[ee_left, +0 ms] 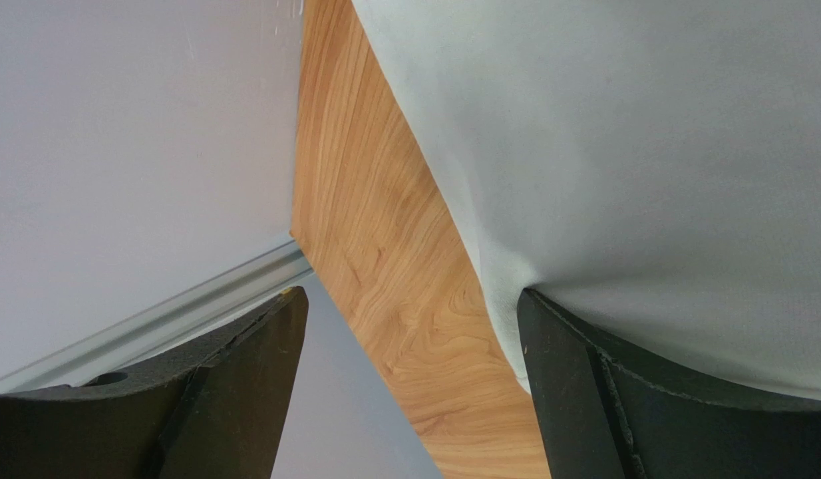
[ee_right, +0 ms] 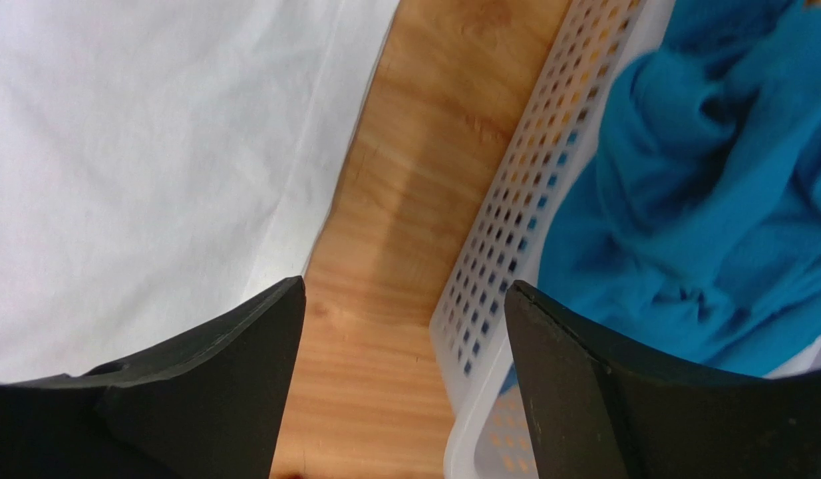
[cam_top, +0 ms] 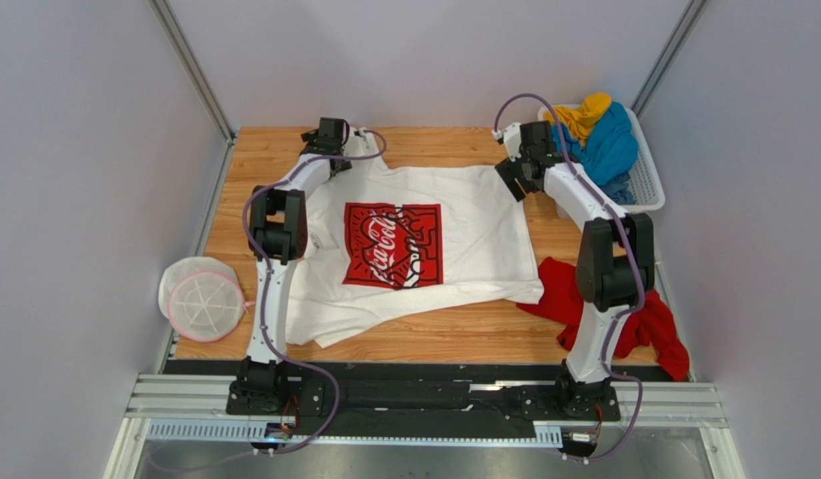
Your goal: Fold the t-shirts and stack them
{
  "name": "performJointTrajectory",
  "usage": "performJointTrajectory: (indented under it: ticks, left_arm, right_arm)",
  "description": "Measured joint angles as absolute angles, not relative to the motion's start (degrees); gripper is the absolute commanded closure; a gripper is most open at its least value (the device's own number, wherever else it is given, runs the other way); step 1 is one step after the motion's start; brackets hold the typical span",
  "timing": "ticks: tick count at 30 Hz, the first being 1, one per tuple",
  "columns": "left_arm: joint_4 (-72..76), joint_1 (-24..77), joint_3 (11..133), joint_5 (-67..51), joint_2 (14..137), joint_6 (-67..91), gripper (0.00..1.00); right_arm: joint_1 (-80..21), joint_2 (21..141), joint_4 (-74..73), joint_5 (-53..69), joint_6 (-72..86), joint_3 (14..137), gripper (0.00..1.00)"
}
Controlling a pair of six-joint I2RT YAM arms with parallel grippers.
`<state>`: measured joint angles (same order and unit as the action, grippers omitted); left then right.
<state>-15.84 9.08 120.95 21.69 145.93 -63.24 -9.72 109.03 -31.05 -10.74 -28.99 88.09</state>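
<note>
I've got left fingers (ee_left: 215, 389) and right fingers (ee_right: 205, 384) spread wide, empty, with the edge of the white t-shirt (cam_top: 474, 210) beside each pair's inner finger.

Overhead view, wrist close-ups sharing white t-shirt (cam_top: 474, 235)

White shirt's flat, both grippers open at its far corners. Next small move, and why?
Probably shift both grippers inward over the cloth. The left gripper and right gripper stand open, each straddling mostly bare table beside the white t-shirt's edge. Closing here would likely catch little or nothing.
</note>
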Motion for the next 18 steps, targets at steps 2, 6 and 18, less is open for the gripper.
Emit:
performJointTrajectory:
  ticks: [2,6,18]
  left_arm:
    - [-13.52,8.78,118.61,21.98,145.05,-63.94,0.13]
    - [-11.75,8.62,116.38,22.26,144.00,-64.71,0.13]
    - [-11.20,9.02,115.22,22.59,143.37,-64.47,0.14]
  right_arm:
    - [-9.74,113.08,-30.61,-10.90,-28.91,92.44,0.22]
    - [-9.74,122.41,-29.28,-10.76,-28.47,102.89,0.22]
    - [-10.76,136.90,-26.44,-10.37,-28.56,115.42,0.23]
